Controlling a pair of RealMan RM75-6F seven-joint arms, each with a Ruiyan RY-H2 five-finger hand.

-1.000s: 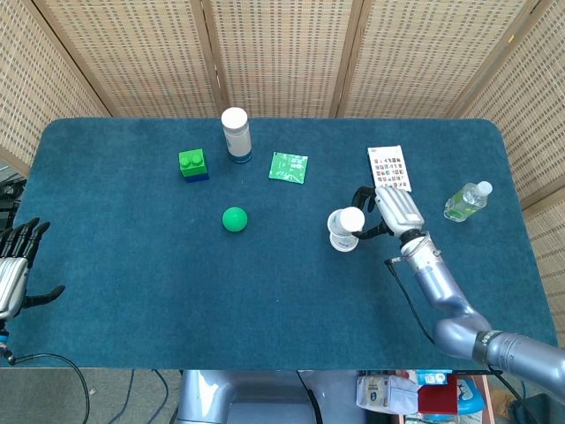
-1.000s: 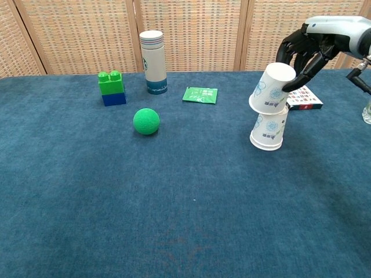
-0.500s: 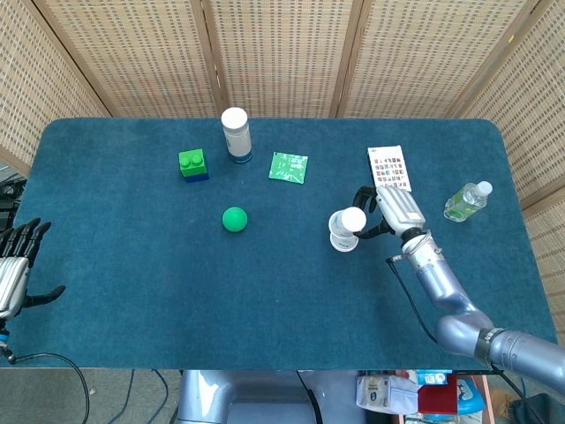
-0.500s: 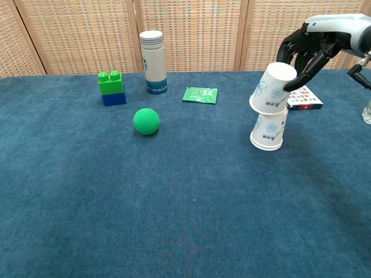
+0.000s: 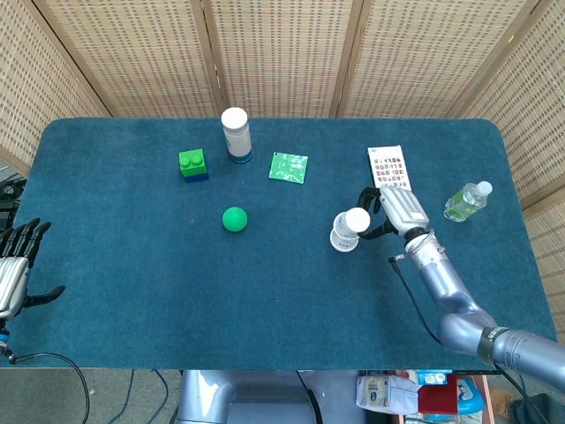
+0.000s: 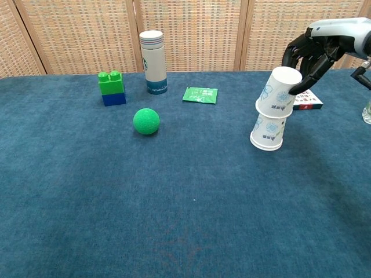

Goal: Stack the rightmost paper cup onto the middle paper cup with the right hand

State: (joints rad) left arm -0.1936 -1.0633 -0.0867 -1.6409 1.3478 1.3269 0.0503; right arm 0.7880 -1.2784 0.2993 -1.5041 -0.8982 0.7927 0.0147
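Observation:
Two white paper cups stand upside down right of the table's middle. The lower cup (image 5: 341, 238) (image 6: 268, 132) rests on the blue cloth. The upper cup (image 5: 357, 217) (image 6: 278, 92) sits over it, tilted with its top leaning right. My right hand (image 5: 394, 212) (image 6: 313, 51) is at the upper cup's right side, dark fingers curled around its upper part, holding it. My left hand (image 5: 13, 265) hangs off the table's left edge with fingers spread and nothing in it; the chest view does not show it.
A green ball (image 5: 234, 219) (image 6: 146, 121) lies at mid-table. Behind it are a green and blue block (image 5: 193, 164) (image 6: 112, 88), a white tumbler (image 5: 236, 133) (image 6: 153, 62) and a green packet (image 5: 289, 167) (image 6: 200, 94). A card box (image 5: 389, 167) and a water bottle (image 5: 467, 200) lie right.
My right hand has shifted slightly right, and the upper cup has moved with it and settled lower over the lower cup, tilted rightward. The left hand has not moved.

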